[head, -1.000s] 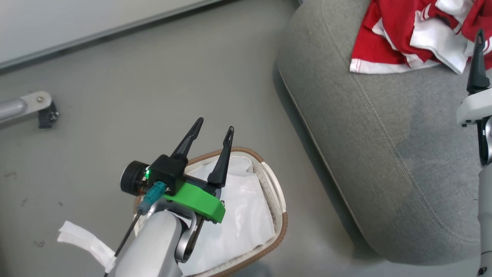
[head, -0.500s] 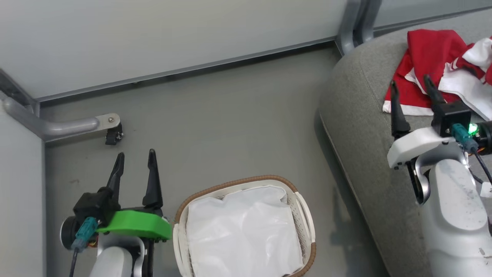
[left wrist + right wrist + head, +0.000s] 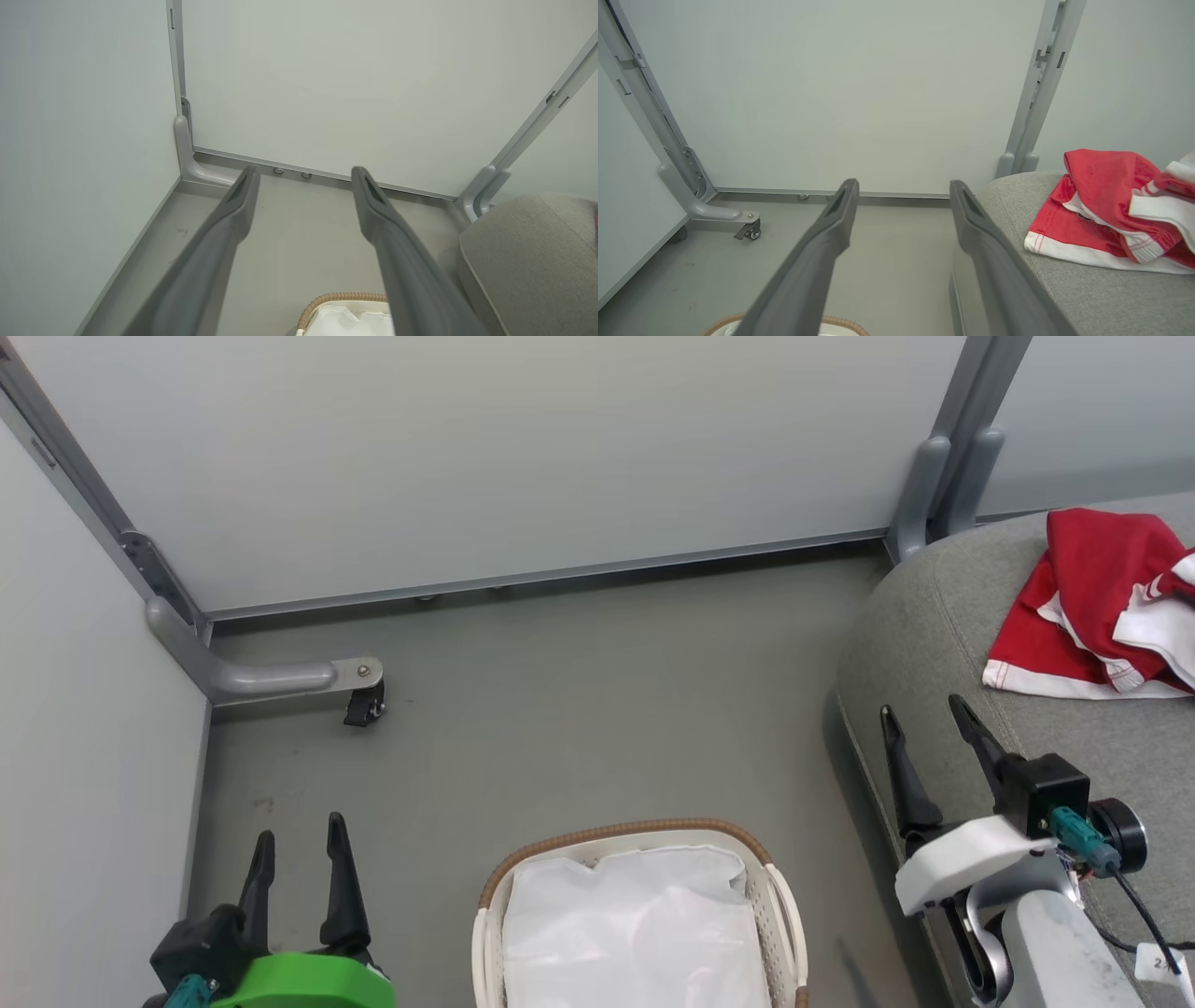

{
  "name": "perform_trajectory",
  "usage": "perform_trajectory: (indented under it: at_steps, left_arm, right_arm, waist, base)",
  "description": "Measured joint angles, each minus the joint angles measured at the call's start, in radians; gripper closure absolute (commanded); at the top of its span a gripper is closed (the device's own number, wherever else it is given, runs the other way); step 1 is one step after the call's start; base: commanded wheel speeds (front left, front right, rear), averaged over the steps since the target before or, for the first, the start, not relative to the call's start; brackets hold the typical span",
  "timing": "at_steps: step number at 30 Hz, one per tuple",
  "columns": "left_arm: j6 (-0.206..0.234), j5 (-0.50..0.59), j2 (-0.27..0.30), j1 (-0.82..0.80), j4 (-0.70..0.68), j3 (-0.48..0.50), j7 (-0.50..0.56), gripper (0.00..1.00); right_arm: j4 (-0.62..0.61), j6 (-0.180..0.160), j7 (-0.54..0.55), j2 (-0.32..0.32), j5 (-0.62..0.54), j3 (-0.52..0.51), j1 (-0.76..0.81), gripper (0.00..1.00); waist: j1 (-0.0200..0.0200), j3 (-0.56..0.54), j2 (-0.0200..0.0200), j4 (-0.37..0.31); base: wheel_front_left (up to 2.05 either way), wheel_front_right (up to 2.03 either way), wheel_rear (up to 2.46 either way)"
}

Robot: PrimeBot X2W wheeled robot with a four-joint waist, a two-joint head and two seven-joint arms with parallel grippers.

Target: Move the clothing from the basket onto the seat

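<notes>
A: What is the biggest thing here?

B: The large grey fabric sofa seat (image 3: 1148, 737), on the right side of the head view. The red sports clothes with white stripes and hems (image 3: 1083, 579) lie on top of it, at the upper right, in a soft heap.

A: And the basket?

B: The small white plastic laundry basket with the brown woven rim (image 3: 616, 828) sits on the floor (image 3: 579, 709) at the bottom middle. Inside I see the plain white cloth liner (image 3: 635, 933) and nothing red. The bottom edge of the picture cuts off its near end, so I can't see all of it.

A: What are the hands doing?

B: The left gripper (image 3: 299, 831), at the lower left, is spread open and holds nothing. The right gripper (image 3: 922, 714), at the lower right by the seat's edge, is the same: spread open, with nothing in it.

A: So what is the job now?

B: I think the moving is about done. The good thing to do is look once into the whole basket for any red bit tucked under the liner. Leave the liner alone, because it is not clothes. Hold both arms off the basket rim and the seat edge, so nothing gets bumped or dragged off.
</notes>
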Motion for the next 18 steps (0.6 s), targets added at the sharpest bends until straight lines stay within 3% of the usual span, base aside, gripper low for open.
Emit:
perform_trajectory:
  at_steps: [7,18]
  left_arm:
    - [0.017,-0.024,-0.001,0.054,-0.026,-0.020,0.000,0.00]
    - [0.024,-0.006,-0.001,0.057,-0.021,-0.033,0.000,0.00]
  right_arm:
    - [-0.045,0.000,0.000,0.000,0.040,0.042,0.100,0.00]
    - [-0.049,0.000,0.000,0.000,0.067,0.051,0.117,0.00]
  waist:
    - [0.0000,-0.037,0.0000,0.014]
    - [0.0000,-0.043,0.0000,0.008]
  base:
    - [0.00,0.00,0.00]
    - [0.00,0.00,0.00]
